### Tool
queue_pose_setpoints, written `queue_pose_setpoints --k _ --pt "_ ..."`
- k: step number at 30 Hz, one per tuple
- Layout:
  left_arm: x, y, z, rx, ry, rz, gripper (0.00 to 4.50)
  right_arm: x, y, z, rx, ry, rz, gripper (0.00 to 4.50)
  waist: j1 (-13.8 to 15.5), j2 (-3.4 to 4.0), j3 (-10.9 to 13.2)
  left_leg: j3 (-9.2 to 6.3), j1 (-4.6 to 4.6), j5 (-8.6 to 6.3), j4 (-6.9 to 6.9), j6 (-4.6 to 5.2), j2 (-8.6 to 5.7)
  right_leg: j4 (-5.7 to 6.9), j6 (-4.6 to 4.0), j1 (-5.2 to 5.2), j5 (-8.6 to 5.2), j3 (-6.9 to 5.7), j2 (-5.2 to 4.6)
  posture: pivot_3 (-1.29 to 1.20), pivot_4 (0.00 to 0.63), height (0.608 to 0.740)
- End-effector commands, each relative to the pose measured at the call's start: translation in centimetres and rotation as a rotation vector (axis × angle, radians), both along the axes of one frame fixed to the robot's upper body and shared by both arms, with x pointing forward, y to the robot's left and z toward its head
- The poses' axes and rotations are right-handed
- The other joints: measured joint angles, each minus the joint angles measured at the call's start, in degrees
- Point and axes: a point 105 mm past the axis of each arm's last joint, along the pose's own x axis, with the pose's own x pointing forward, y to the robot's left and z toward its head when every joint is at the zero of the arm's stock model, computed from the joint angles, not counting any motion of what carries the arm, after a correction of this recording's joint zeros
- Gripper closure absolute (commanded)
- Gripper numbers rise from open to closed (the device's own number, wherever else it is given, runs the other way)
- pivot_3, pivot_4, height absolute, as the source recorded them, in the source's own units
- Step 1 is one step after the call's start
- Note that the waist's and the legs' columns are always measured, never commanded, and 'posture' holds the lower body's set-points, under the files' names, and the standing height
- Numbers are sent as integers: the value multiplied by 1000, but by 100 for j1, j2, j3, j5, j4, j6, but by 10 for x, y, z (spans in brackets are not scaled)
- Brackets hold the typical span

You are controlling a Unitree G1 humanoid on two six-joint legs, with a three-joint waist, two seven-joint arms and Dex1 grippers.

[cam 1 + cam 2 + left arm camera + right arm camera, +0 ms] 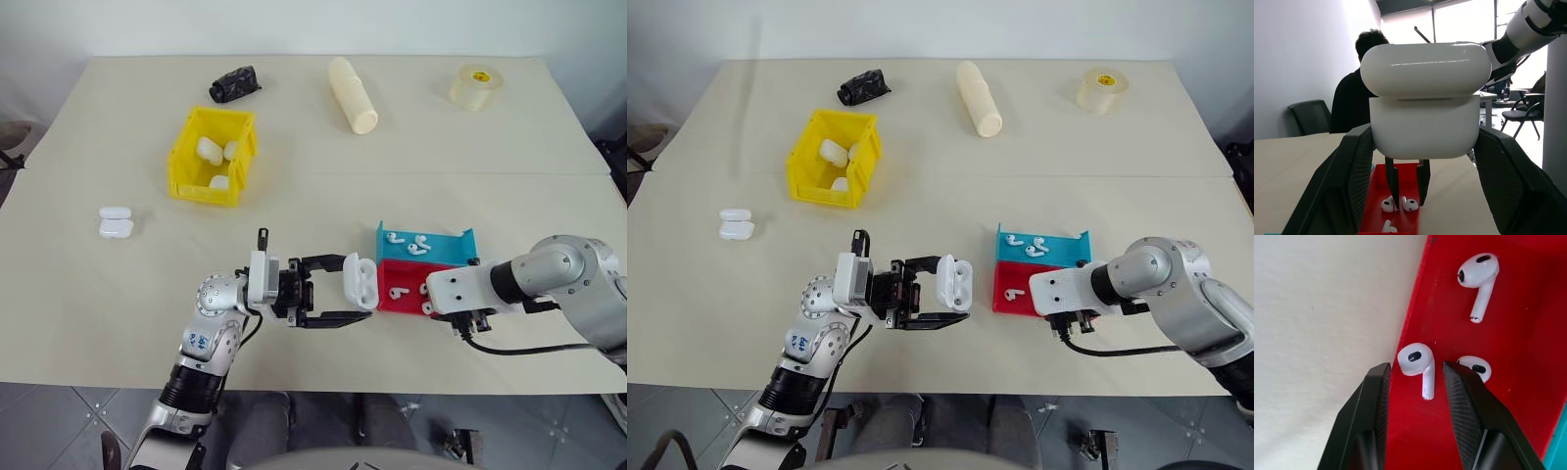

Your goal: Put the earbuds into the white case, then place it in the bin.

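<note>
Left gripper clamped on the white case, lid flipped open, held above the table just beside the red tray. Right gripper points down into that tray, fingers partly open, straddling one earbud, not closed on it; two more earbuds beside it. Teal tray just beyond holds earbuds too. Yellow bin well beyond the left gripper, with cases inside. One spare case out to its left

**Arm and gripper pose**

Left gripper points sideways toward the right arm, fingers clamped on the white case. Right gripper angles steeply down, fingers apart astride an earbud, apparently not yet pinching.
</note>
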Motion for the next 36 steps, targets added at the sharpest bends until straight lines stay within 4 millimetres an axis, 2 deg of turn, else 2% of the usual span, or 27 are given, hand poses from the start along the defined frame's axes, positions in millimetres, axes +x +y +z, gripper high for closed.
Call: queue_pose_setpoints --k 1,9,12,14,19,23,30,33,36 --pt "-6 -2 8 -20 -33 -7 1743 1 2 4 3 -16 21 2755 0 0 0 0 0 0 0 0 0 0 0 0 0 0 0 0 150 740" --pt "-6 -2 8 -21 -32 -4 1743 1 1 0 -7 -12 30 2755 0 0 0 0 1 0 0 0 1 0 0 0 0 0 1 0 150 740" --pt "-7 -2 8 -19 -32 -6 1743 1 -1 -2 -14 -5 28 3356 0 0 0 0 1 0 0 0 0 0 0 1 0 -1 0 0 150 740" --pt "-7 -2 8 -19 -31 -6 1743 1 -1 -2 -13 -7 28 3928 0 0 0 0 2 0 1 0 1 0 0 2 0 -1 1 0 150 740" --pt "-7 -1 8 -16 -31 -6 1743 2 3 0 7 -14 33 3928 0 0 0 0 3 0 2 0 2 2 0 3 0 -1 2 0 150 740" --pt "-7 -1 7 -14 -32 -5 1743 3 5 12 86 -36 13 3928 -1 0 0 0 4 0 2 -1 2 2 0 2 0 0 2 0 150 740" --pt "-4 6 2 6 -10 -8 1743 -7 9 44 516 -27 -83 3928 10 -1 0 -1 3 0 0 0 2 -1 0 4 0 -2 0 0 150 740" --pt "0 8 1 6 7 -3 1743 -12 19 59 800 -27 -115 3928 15 -3 2 -5 3 0 1 0 3 -2 1 9 0 -5 0 0 150 740" --pt "4 9 0 7 15 -2 1743 -13 25 69 990 -22 -160 3928 11 -2 1 -3 3 0 3 0 2 1 2 8 1 -3 -1 0 150 740"
